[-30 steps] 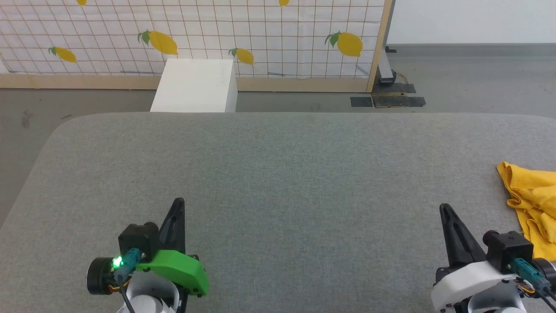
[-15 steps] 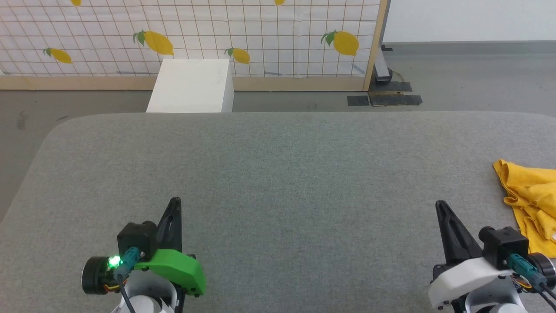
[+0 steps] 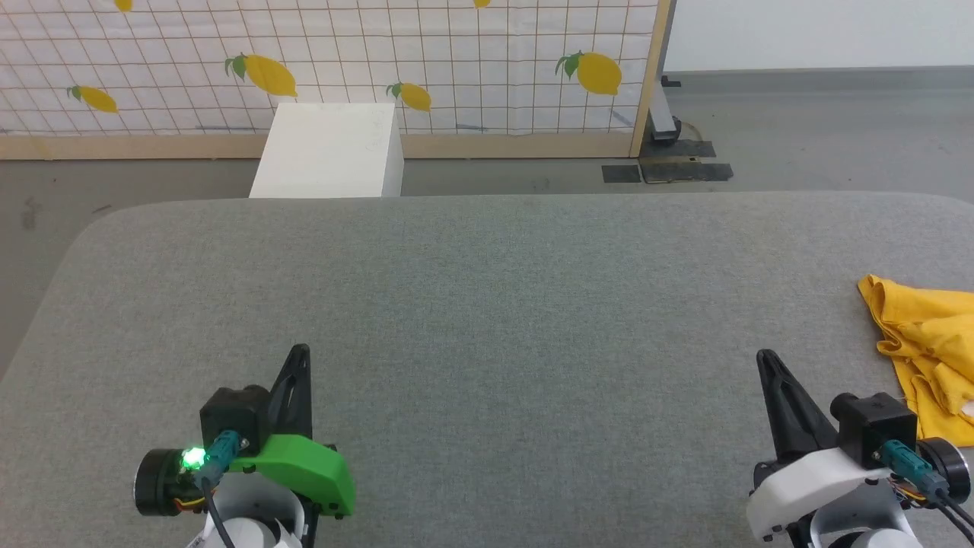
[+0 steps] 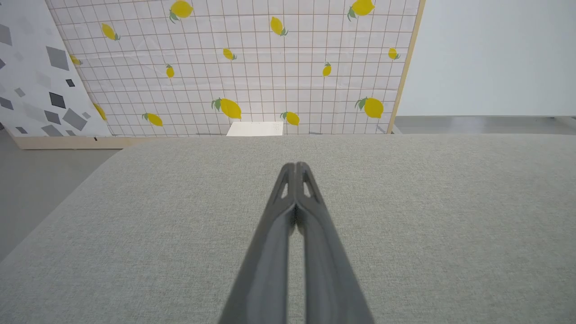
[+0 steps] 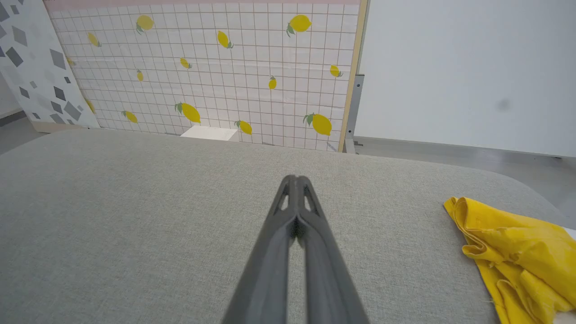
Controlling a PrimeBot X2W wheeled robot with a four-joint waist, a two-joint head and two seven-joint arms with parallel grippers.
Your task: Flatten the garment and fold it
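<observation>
The garment [image 3: 924, 350] is a crumpled yellow heap at the right edge of the grey padded table [image 3: 487, 304], partly cut off by the frame; its print is hidden. It also lies at the lower right of the right wrist view as the same yellow garment [image 5: 517, 252]. My right gripper [image 3: 765, 358] hovers well above the table at the near right, shut and empty, a short way left of the cloth. Over the near left of the table my left gripper [image 3: 300, 352] is shut too, holding nothing. Both pairs of fingertips meet in the wrist views, left gripper [image 4: 295, 165] and right gripper [image 5: 295, 178].
A white box [image 3: 327, 152] stands on the floor just beyond the table's far edge. Behind it runs a lemon-print grid screen [image 3: 380, 61] with a wooden frame. Grey floor lies to the left and far right of the table.
The whole head view has shifted slightly left and up, so the camera has turned a little to the right. Neither gripper nor the garment has moved on the table.
</observation>
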